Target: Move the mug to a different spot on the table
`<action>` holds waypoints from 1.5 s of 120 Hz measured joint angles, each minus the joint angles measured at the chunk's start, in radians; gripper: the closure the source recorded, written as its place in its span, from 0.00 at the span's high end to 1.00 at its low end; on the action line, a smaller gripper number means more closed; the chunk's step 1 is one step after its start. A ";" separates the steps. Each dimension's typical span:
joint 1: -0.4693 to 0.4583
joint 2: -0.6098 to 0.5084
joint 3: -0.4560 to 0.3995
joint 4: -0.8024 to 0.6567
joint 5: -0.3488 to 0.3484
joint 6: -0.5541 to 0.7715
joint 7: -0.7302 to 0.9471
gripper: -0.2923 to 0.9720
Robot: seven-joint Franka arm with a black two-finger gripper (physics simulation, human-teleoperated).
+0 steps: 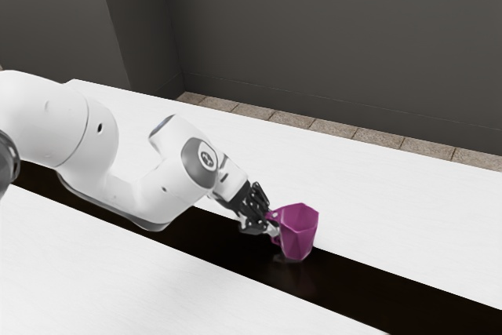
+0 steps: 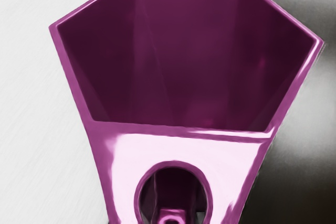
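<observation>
Magenta, six-sided mug [image 1: 296, 231] stands upright on the dark strip [image 1: 369, 280] that runs between the two white stretches of the table [image 1: 376, 170], towards the exterior view's lower right, with its shadow right under its base. The white arm [image 1: 133, 170] reaches in low from the exterior view's left, and the black gripper [image 1: 265, 223] is at the mug's left side, its fingers closed on the handle [image 1: 274, 216] from both sides. From the wrist, the mug's open mouth is empty, and the handle's loop [image 2: 173, 182] sits just under the hand
</observation>
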 joint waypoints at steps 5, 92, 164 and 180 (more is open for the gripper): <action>0.000 -0.003 -0.003 -0.001 -0.015 0.005 0.003 0.26; 0.219 -0.296 -0.030 -0.246 -0.433 0.102 0.142 0.25; 0.399 -0.296 -0.029 -0.339 -0.846 0.323 0.189 0.25; 0.351 -0.249 -0.029 -0.310 -0.850 0.328 0.195 0.25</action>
